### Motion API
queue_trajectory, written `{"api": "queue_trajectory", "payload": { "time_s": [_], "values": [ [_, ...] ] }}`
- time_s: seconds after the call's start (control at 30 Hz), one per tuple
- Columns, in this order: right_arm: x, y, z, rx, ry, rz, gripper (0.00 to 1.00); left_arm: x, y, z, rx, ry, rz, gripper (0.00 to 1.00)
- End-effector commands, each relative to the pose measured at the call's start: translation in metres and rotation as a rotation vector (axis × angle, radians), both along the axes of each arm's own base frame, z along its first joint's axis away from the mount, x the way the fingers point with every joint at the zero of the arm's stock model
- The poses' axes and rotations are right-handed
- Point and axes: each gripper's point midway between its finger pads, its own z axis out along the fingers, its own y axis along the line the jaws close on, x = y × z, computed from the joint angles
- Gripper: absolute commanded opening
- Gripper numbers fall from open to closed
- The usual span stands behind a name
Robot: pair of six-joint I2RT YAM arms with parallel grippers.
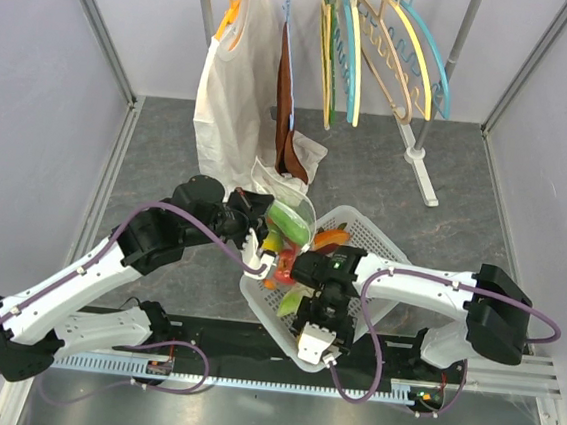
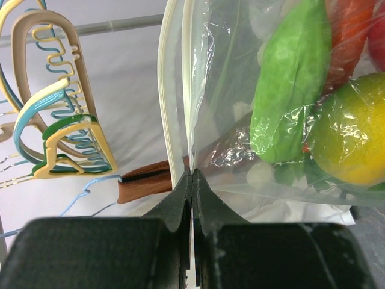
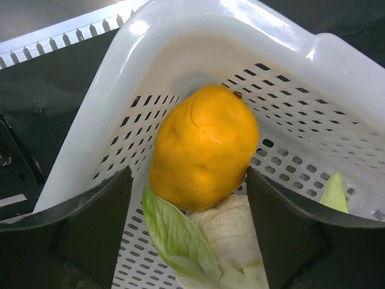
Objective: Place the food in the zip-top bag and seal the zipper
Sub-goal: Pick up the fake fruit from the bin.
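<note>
Right gripper [image 3: 187, 205] jaws wide, straddling glossy orange toy pepper [image 3: 203, 147], centre frame, in corner of white lattice plastic basket [image 3: 180, 36]; long axis runs up-frame between the fingers. Left gripper [image 2: 192, 180] clamped on clear plastic zip-top bag [image 2: 240, 90] edge.

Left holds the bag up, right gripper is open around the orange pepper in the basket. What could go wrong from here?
1. The left gripper pinches only a thin edge of the zip-top bag, which is already loaded with food; the edge may slip out.
2. The right gripper straddles the glossy orange pepper in the basket corner; the pepper could squirt free, or the fingers could catch the cauliflower leaf.
</note>
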Motion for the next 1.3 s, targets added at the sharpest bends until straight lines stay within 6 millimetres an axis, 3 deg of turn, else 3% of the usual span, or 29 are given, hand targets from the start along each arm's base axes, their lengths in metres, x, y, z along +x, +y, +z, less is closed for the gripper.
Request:
{"api": "queue_trajectory", "payload": {
  "time_s": [0.0,0.1,0.2,0.37,0.47,0.63,0.83,1.13,1.27],
  "values": [
    [-0.004,0.004,-0.003,-0.015,0.013,0.021,0.88,0.004,0.002,0.012,-0.060,-0.017,0.028,0.02],
    [-0.001,0.010,-0.006,-0.032,0.011,-0.017,0.91,0.006,0.003,0.012,-0.061,-0.018,0.035,0.02],
    [0.002,0.010,-0.009,-0.049,0.003,-0.034,0.86,0.007,0.003,0.010,-0.059,-0.015,0.037,0.02],
    [0.007,0.013,-0.013,-0.052,-0.017,-0.097,0.65,0.007,0.004,0.011,-0.064,-0.019,0.036,0.02],
    [0.009,0.019,0.001,-0.020,-0.023,-0.148,0.53,0.007,0.005,0.010,-0.057,-0.024,0.036,0.02],
    [0.020,0.026,0.039,0.094,-0.064,-0.228,0.44,0.008,0.008,0.008,-0.053,-0.024,0.047,0.02],
    [0.023,0.026,0.086,0.218,-0.060,-0.332,0.43,0.008,0.010,0.004,-0.042,-0.022,0.047,0.02],
    [0.019,0.025,0.201,0.484,-0.025,-0.542,0.43,0.007,0.009,-0.001,-0.036,-0.005,0.045,0.02],
    [0.021,0.030,0.255,0.599,0.082,-0.765,0.42,0.006,0.007,-0.002,-0.038,0.005,0.035,0.02]
  ]
}}
